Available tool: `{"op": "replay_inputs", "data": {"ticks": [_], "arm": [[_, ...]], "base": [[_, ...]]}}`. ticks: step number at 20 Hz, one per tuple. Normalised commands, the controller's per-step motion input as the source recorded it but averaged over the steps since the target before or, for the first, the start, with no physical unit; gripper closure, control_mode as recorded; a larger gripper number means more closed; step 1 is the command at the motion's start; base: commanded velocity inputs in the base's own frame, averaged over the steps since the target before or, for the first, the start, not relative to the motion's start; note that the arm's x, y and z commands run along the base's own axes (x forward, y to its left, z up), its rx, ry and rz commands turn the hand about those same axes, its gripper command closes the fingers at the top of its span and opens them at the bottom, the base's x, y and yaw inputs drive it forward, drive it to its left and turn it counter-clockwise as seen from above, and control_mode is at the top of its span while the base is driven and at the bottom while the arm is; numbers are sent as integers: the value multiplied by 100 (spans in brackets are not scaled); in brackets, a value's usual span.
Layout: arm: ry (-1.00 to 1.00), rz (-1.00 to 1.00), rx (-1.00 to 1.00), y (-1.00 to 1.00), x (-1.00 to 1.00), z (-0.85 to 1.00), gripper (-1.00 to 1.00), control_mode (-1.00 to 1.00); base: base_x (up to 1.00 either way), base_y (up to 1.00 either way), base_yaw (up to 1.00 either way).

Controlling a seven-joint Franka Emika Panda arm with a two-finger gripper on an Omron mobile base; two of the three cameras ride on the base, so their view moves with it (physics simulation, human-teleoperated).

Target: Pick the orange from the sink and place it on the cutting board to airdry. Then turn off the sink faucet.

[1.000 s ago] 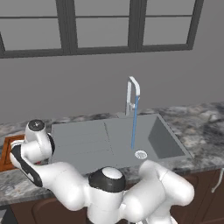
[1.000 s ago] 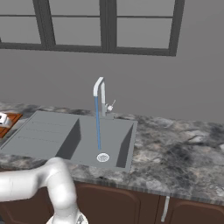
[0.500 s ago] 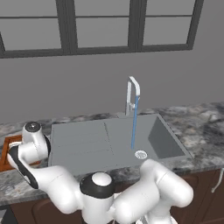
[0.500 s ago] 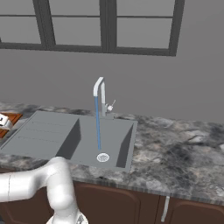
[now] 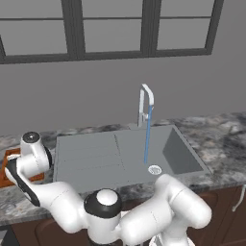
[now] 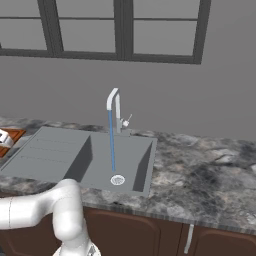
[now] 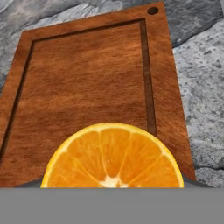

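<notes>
The orange [image 7: 113, 157], a cut half with its face toward the camera, sits low in the hand view right where my fingertips stand and hides them. It hangs over the reddish-brown cutting board [image 7: 87, 83], near the board's right groove. My gripper [image 6: 4, 139] is at the far left of the counter over the cutting board [image 6: 12, 135] and is shut on the orange. The grey sink [image 5: 91, 156] holds no fruit. Its silver faucet [image 5: 145, 102] still pours a blue stream onto the drain [image 5: 154, 169].
Speckled stone counter [image 7: 201, 109] surrounds the board and runs on right of the sink [image 6: 210, 165]. The faucet's small lever [image 6: 126, 120] sticks out on its right side. A grey wall with dark-framed windows rises behind.
The hand has edged slightly left and down over the board with the orange in it. Water keeps running; nothing else has moved.
</notes>
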Motion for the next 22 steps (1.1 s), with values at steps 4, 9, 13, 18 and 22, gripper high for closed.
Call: {"op": "replay_inputs", "data": {"ticks": [4, 9, 13, 18, 22], "arm": [[-2, 0, 0, 0, 0, 0, -100, -100], [0, 0, 0, 0, 0, 6, -100, -100], [-8, 0, 1, 0, -4, 45, -100, -100], [-11, 2, 5, -13, -9, 52, -100, -100], [-9, 8, 11, -52, -36, 41, -100, -100]], "base": [[0, 0, 0], [0, 0, 0], [0, 0, 0], [0, 0, 0], [0, 0, 0]]}}
